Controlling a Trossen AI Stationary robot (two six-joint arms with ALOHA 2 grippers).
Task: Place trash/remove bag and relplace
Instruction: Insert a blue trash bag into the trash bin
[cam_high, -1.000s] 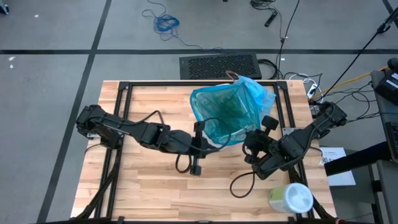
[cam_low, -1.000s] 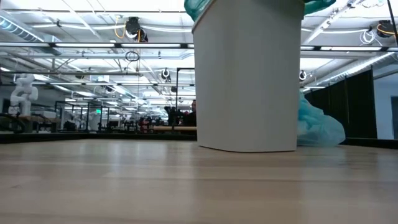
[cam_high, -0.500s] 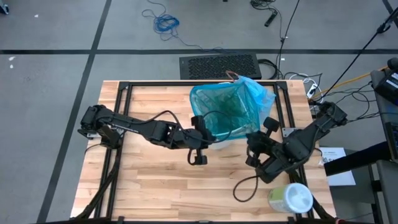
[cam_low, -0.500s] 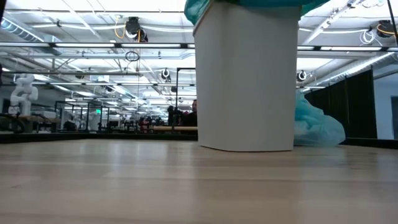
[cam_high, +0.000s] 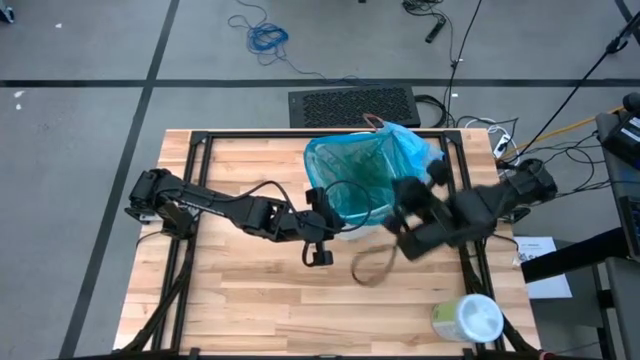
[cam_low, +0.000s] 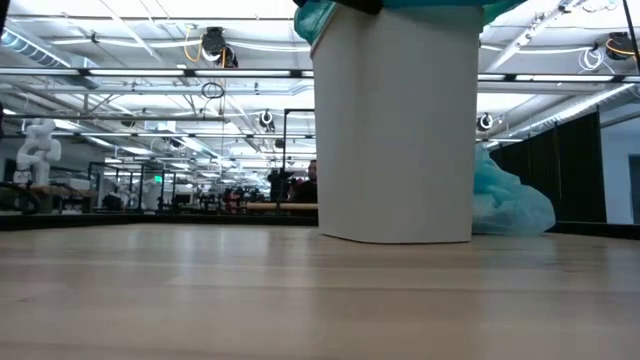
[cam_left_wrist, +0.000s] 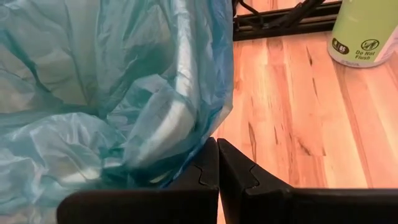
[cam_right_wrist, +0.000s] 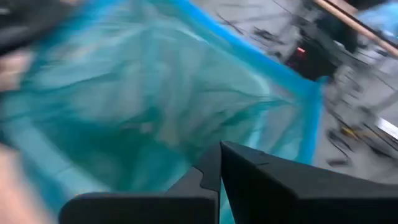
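A white bin (cam_high: 350, 228) (cam_low: 395, 125) stands on the table, lined with a teal-green bag (cam_high: 362, 180) (cam_left_wrist: 93, 93) (cam_right_wrist: 137, 93) whose edge folds over its rim. The light-blue bag (cam_high: 415, 145) (cam_low: 510, 205) lies on the table behind the bin, at its far right. No trash is in view. My left gripper (cam_high: 335, 226) (cam_left_wrist: 217, 144) is shut, slanting down at the bin's near-left rim, beside the teal bag's overhang. My right gripper (cam_high: 395, 212) (cam_right_wrist: 219, 149) is shut and points into the lined bin from over its near-right rim. My left gripper's shut fingertips (cam_left_wrist: 210, 149) come slanting down from the table's left, right beside the teal bag's overhanging edge (cam_left_wrist: 202, 127) at the bin's rim. No plastic shows between them, and I cannot tell whether they touch the bag.
A white-and-green wipes tub (cam_high: 468, 318) (cam_left_wrist: 367, 31) stands at the table's near right corner. A black frame (cam_high: 200, 150) runs along the table's edges. Cable loops (cam_high: 372, 265) hang under both arms. Bare wood lies to the near left.
My right gripper has moved up and a little toward the far side, and now stands over the bin's near-right rim. My left gripper first moved slightly toward the bin, then kept still. The bin shifted a little.
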